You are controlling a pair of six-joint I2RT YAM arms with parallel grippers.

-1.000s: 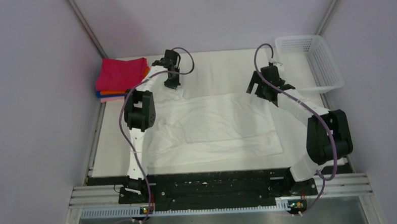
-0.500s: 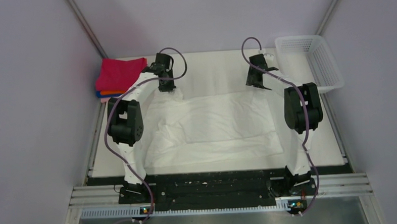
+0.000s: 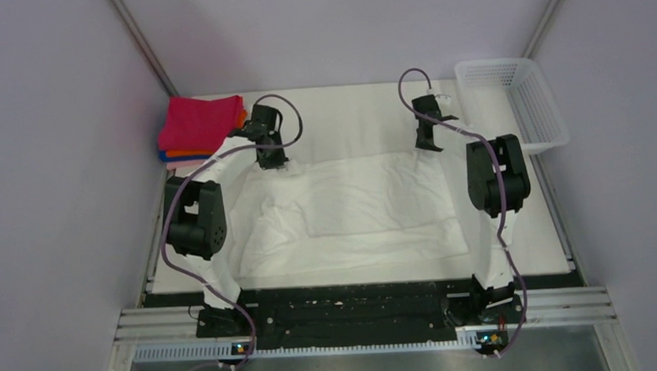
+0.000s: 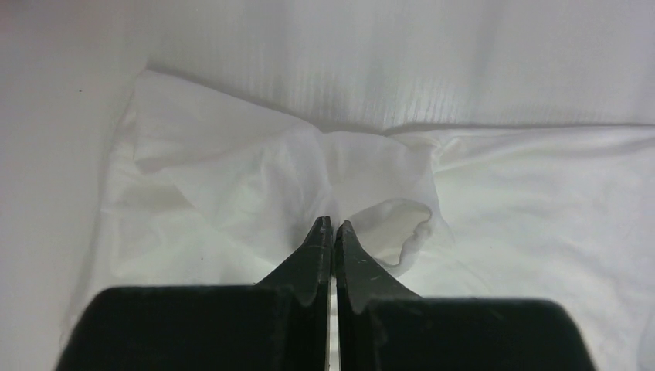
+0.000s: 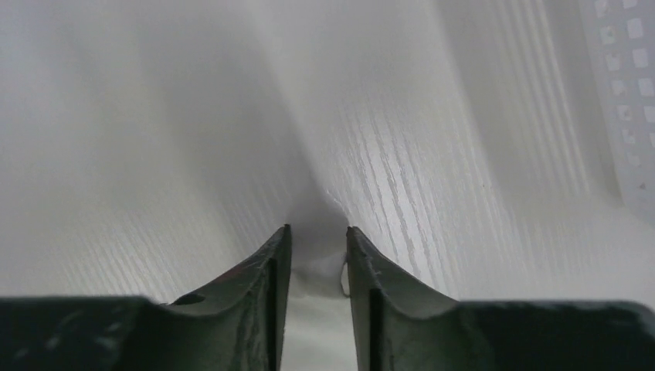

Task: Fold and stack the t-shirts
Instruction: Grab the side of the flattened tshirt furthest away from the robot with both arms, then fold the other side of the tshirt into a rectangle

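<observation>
Two far corners of the white t-shirt [image 3: 351,205], spread on the counter [image 3: 364,109], are engaged: one clenched in the left pincer [image 4: 333,223], one straddled by the parted right pincer [image 5: 317,229] (closure needed before folding).

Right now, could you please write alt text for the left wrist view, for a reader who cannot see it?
Two black fingers, pressed shut, pinch a bunched fold of a wrinkled white t-shirt. The shirt lies on a white table.
</observation>
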